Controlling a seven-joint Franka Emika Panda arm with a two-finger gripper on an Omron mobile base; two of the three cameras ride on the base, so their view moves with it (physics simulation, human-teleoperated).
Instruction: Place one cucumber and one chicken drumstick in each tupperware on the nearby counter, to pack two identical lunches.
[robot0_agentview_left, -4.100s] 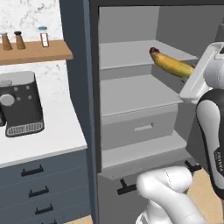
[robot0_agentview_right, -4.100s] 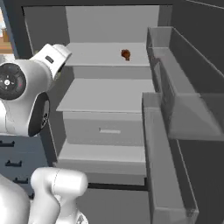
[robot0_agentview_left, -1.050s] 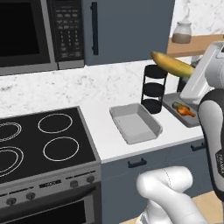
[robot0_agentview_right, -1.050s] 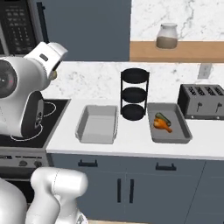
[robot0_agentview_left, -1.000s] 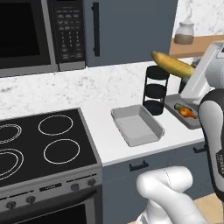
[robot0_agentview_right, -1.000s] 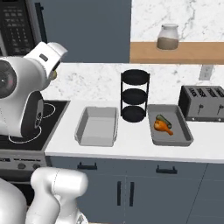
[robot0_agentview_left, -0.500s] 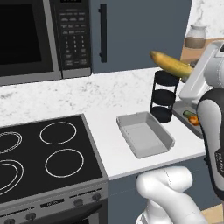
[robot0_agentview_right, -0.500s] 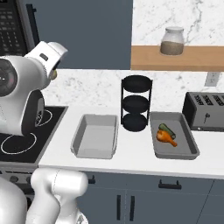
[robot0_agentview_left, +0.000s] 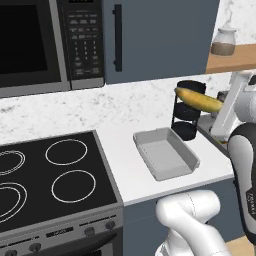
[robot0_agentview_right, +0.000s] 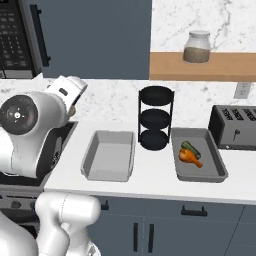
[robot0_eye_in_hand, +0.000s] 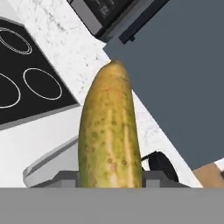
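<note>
Two grey tupperware trays sit on the white counter (robot0_agentview_right: 150, 176), one on each side of a black tiered rack (robot0_agentview_right: 155, 124). The right tray (robot0_agentview_right: 218, 165) already has a drumstick (robot0_agentview_right: 189, 156) and a green cucumber (robot0_agentview_right: 190, 148) lying in it, touching each other. So that lunch looks packed. The left tray (robot0_agentview_right: 109, 156) has no food in it yet.

The gripper (robot0_eye_in_hand: 111, 177) is up in the air, and its fingers are pinching a yellow-green cucumber (robot0_agentview_left: 198, 100) near one end. In the hand view the cucumber sticks straight out from between the finger tips. In the left base view it hangs high over the counter, in front of the rack and nearer to me than the bare tray, not yet above it.

So I think about half of the job is done. What is left: bring this cucumber over the bare tray, lower it, and let go. After that, that tray needs one drumstick too. I can't see a spare drumstick here.

A black stovetop (robot0_agentview_left: 50, 175) lies to the left of the counter, with a microwave (robot0_agentview_left: 45, 40) over it. A toaster (robot0_agentview_right: 235, 127) stands at the right, and a jar (robot0_agentview_right: 196, 47) sits on a wooden shelf (robot0_agentview_right: 210, 66).
</note>
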